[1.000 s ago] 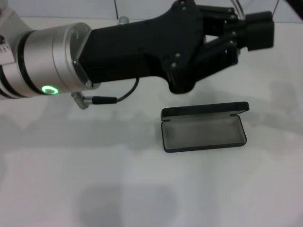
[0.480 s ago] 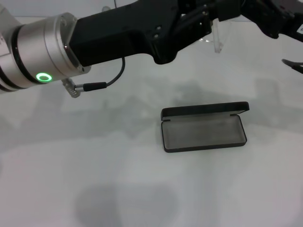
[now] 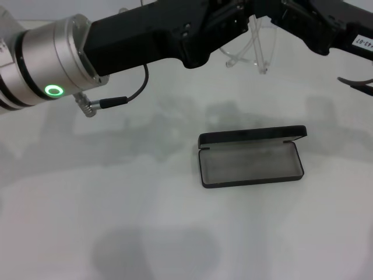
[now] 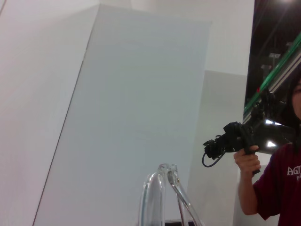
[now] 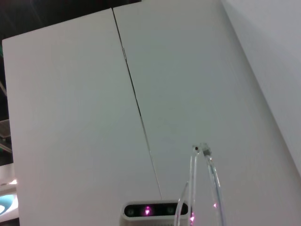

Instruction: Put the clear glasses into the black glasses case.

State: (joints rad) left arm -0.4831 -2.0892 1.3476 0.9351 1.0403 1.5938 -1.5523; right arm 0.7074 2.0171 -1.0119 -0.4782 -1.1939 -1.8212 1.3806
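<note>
The black glasses case (image 3: 250, 158) lies open on the white table, its lid propped up on the far side and its grey lining bare. High above and behind it hang the clear glasses (image 3: 252, 49), temple arms pointing down. My left gripper (image 3: 245, 14) reaches across the top of the head view and is shut on them. My right gripper (image 3: 287, 17) comes in from the upper right and meets the glasses at the same spot. Part of the glasses frame (image 4: 160, 197) rises in the left wrist view. A temple arm (image 5: 202, 188) shows in the right wrist view.
A cable and plug (image 3: 111, 102) hang under my left forearm. White panels stand behind the table. A person (image 4: 277, 179) holding a black device stands beyond them in the left wrist view. A camera bar (image 5: 155, 209) shows in the right wrist view.
My left arm has moved back with the clear glasses, which now hang in plain sight. My right arm has come in from the right to meet them. The case has not moved.
</note>
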